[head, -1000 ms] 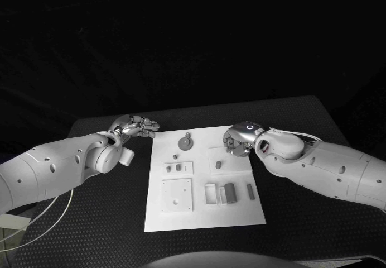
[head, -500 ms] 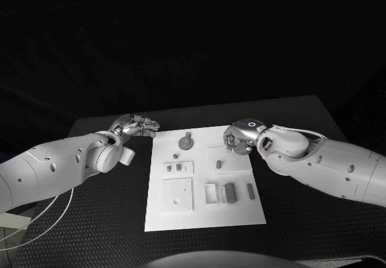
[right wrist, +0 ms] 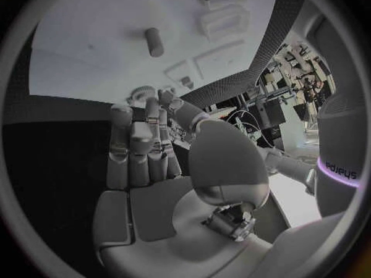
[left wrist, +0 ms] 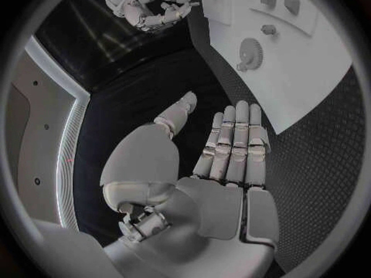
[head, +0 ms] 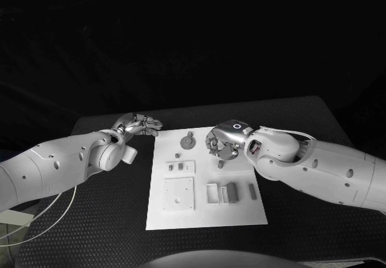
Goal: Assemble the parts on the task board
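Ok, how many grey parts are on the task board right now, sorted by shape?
Round gear: 1
Short pegs: 2
Small rectangular pieces: 2
Long dark blocks: 2
Total: 7

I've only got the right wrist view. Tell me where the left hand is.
Observer: The left hand is off the task board, over the black table beside the board's far left corner.
Operator: Report what it holds.
Observer: Nothing. The left wrist view shows its fingers straight and its palm bare.
Operator: Place my right hand on the board for me.
Observer: In the head view the right hand is above the board's far right part, just beyond the small peg.
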